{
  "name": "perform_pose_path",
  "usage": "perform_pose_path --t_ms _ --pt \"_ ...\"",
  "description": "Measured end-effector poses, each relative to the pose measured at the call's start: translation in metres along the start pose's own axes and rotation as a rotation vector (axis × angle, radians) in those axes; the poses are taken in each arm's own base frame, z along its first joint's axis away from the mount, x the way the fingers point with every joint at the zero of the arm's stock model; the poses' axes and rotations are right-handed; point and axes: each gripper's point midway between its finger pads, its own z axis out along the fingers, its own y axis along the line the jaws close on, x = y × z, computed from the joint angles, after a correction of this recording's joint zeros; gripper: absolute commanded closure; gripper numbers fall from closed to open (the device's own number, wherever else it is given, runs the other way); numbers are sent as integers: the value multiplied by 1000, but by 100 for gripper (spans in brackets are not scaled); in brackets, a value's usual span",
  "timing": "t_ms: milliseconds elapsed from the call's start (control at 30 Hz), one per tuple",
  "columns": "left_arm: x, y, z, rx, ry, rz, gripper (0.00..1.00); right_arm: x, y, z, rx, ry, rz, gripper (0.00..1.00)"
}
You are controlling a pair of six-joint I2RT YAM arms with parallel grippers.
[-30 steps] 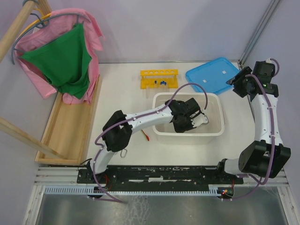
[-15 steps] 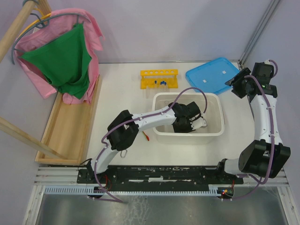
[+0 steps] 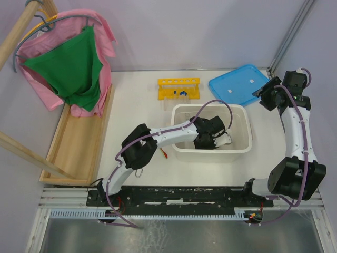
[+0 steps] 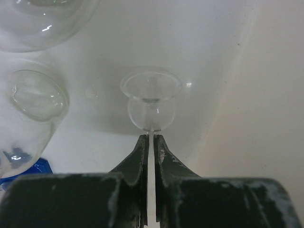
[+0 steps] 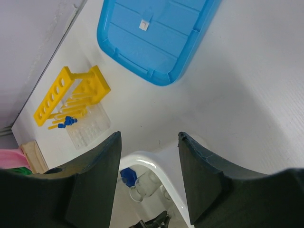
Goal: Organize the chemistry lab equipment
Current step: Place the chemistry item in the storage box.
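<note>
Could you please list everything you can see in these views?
test-tube rack: one, yellow, behind the tub
capped tubes: a few, blue caps, at the rack
lid: one, blue, far right
tub: one, white, centre
glass flasks: at least three, clear, inside the tub
rod: one, red, left of the tub
tray: one, wooden, left edge
garments: two, pink and green, hanging far left
left pincer: black, shut on the small flask
right pincer: black, open, near the lid

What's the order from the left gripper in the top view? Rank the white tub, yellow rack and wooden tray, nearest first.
1. White tub: around the left gripper.
2. Yellow rack: behind the tub.
3. Wooden tray: far left.
</note>
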Motion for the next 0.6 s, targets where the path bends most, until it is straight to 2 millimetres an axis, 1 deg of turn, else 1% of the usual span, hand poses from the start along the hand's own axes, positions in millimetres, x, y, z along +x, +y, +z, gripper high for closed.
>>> perform_pose_path --t_ms 433,600 --pt "3 1 3 -10 7 -2 74 3 -2 2 3 5 1 41" --pt "6 4 3 -27 18 -11 71 3 -2 2 2 6 1 41"
